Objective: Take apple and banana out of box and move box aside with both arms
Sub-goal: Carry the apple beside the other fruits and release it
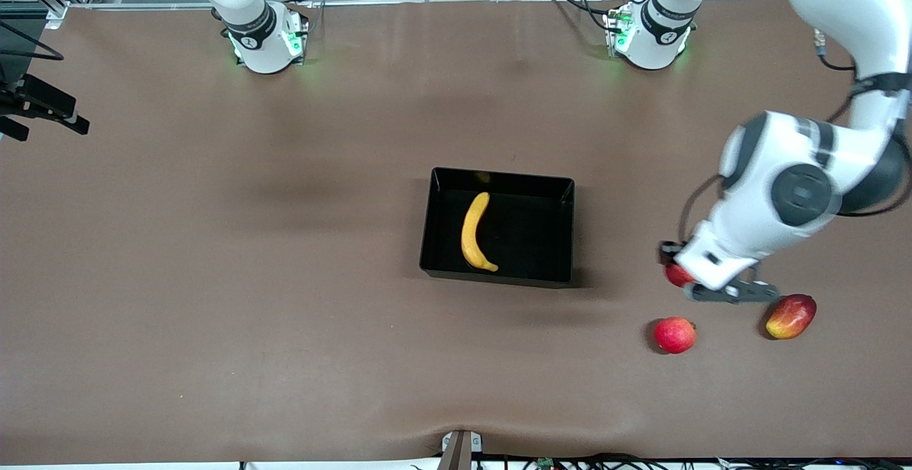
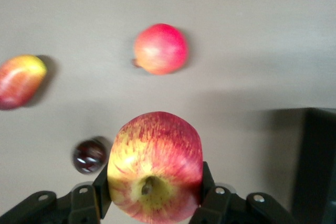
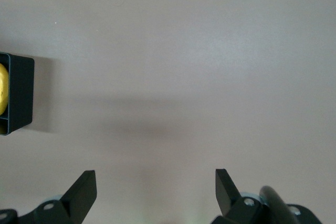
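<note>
The black bin (image 1: 563,231) sits mid-table with the yellow banana (image 1: 474,233) lying in it. My left gripper (image 1: 687,279) is shut on the red apple with yellow streaks (image 1: 677,274) and holds it well above the table, toward the left arm's end from the bin. In the left wrist view the apple (image 2: 155,166) fills the gap between the fingers (image 2: 102,192), and the bin's wall (image 2: 317,166) shows at the edge. My right gripper (image 3: 156,182) is open and empty, high over bare table, with the bin's end (image 3: 16,95) and the banana (image 3: 2,90) at the edge of its view.
A plain pinkish-red round fruit (image 1: 674,335) and an oval red-yellow mango (image 1: 791,316) lie on the table nearer the front camera than the held apple. A small dark glossy round thing (image 2: 90,156) lies on the table under the left gripper.
</note>
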`<state>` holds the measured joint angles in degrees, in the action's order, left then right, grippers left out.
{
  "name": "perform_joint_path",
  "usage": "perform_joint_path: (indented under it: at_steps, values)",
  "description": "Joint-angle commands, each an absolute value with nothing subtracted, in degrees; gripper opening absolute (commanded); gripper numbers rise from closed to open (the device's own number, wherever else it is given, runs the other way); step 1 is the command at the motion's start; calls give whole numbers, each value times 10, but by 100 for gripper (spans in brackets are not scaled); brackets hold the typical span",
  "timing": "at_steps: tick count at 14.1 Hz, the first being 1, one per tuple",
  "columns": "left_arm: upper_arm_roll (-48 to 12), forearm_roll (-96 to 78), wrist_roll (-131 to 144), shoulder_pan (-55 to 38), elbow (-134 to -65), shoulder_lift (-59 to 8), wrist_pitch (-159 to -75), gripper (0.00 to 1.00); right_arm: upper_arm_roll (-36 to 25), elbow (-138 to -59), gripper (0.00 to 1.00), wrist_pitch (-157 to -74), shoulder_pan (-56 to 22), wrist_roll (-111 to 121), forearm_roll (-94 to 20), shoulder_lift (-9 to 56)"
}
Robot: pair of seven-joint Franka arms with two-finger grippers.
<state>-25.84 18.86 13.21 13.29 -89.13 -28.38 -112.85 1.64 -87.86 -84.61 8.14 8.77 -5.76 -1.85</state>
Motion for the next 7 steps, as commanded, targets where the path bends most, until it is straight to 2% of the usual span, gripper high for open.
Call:
perform_joint_path:
  at_steps: [1, 5, 7]
  values:
    - [-267, 236, 103, 161, -889, -322, -1169, 0, 18, -867, 100, -840, 83, 93, -64, -13]
    - [-256, 284, 101, 195, -868, -395, -1222, 0, 24, -866, 100, -839, 67, 93, -30, -14]
    - [-243, 314, 97, 195, -867, -408, -1227, 0, 24, -869, 100, -839, 62, 93, -18, -11]
